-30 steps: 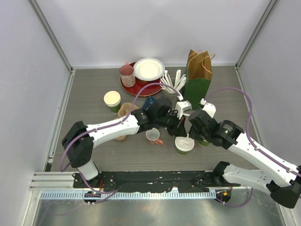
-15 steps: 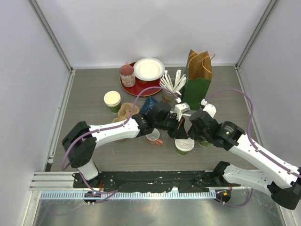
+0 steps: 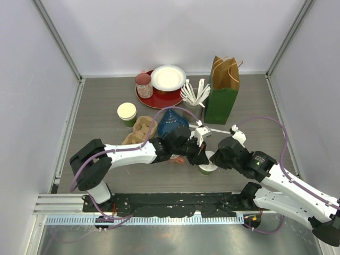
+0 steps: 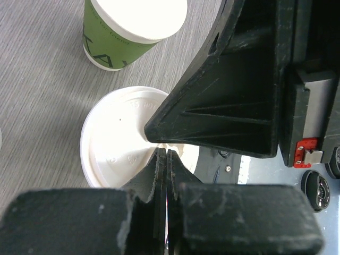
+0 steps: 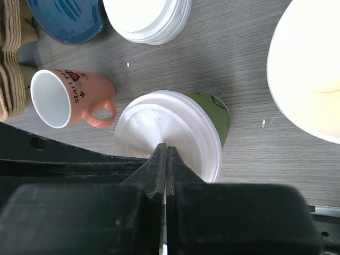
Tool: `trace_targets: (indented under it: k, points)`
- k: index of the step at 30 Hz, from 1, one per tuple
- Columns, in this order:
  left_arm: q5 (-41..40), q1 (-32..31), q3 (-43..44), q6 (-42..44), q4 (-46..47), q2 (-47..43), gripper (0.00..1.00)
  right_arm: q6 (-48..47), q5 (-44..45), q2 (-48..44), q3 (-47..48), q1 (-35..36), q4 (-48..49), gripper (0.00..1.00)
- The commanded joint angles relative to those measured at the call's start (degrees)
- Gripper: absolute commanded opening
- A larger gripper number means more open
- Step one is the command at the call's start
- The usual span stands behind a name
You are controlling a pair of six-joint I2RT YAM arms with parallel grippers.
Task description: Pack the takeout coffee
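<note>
The lidded green cup stands on the surface at the lower centre of the top view. The left end effector and right end effector are both closed and empty over its lid. Best to press evenly, straight down, with the cup upright.

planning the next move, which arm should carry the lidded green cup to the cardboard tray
Probably left: the brown cardboard cup tray lies beside its forearm, and the right arm would have to cross it. Both the left tool and right tool are shut above the white-lidded green paper cup.
</note>
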Motion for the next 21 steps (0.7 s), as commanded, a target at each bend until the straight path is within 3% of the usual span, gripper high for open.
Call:
trace_targets:
  k: [1, 5, 14, 18, 21]
  points:
    - [-1.0, -0.38, 0.88, 2.74, -1.98, -0.63, 0.0, 0.71, 3.03, 1.1, 2.61, 0.04, -5.61, 0.01]
    - [4.0, -0.38, 3.43, 1.43, -2.5, -2.38, 0.0, -2.54, 2.87, 4.6, 8.42, 0.04, -7.9, 0.01]
    - [6.74, 2.16, 8.53, -2.71, -2.68, -3.09, 0.0, -5.27, 6.56, 6.55, 19.33, 0.04, -12.29, 0.01]
    - [5.25, 3.14, 8.27, -1.4, -2.77, -2.56, 0.0, -4.31, 6.56, 6.11, 17.59, 0.13, -11.25, 0.01]
    - [3.05, 2.96, 5.73, -1.3, -0.93, -1.51, 0.0, -1.42, 4.46, 4.18, 9.43, 0.04, -7.83, 0.01]
